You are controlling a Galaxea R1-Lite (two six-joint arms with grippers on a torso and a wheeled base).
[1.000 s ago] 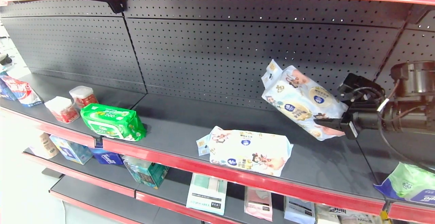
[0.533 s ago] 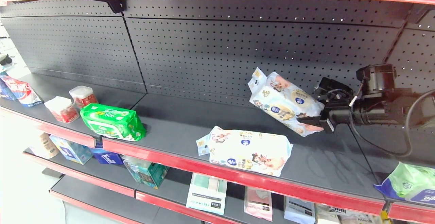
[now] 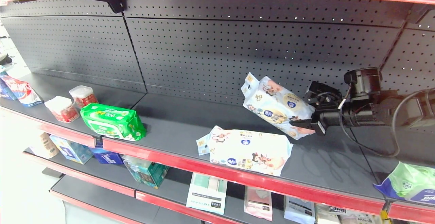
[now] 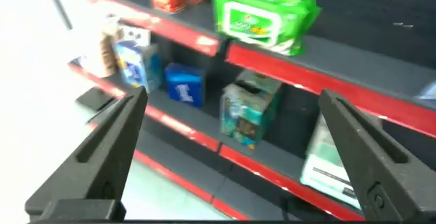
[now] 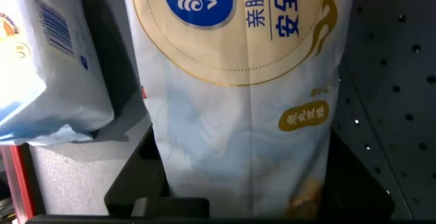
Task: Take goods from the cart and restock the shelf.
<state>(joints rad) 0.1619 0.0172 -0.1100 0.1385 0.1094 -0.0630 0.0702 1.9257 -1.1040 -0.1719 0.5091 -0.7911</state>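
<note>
Over the dark metal shelf board, behind a flat white cartoon-printed wipes pack, the right gripper clamps its jaws on the end of a matching soft pack, tilted, likely for laying down alongside, while the left gripper hangs empty, jaws apart.

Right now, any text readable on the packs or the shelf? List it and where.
On the held pack in the right gripper: large print, cut off at the picture's edge; no whole line reads.
On the flat pack and the green pack: too small to read.
</note>
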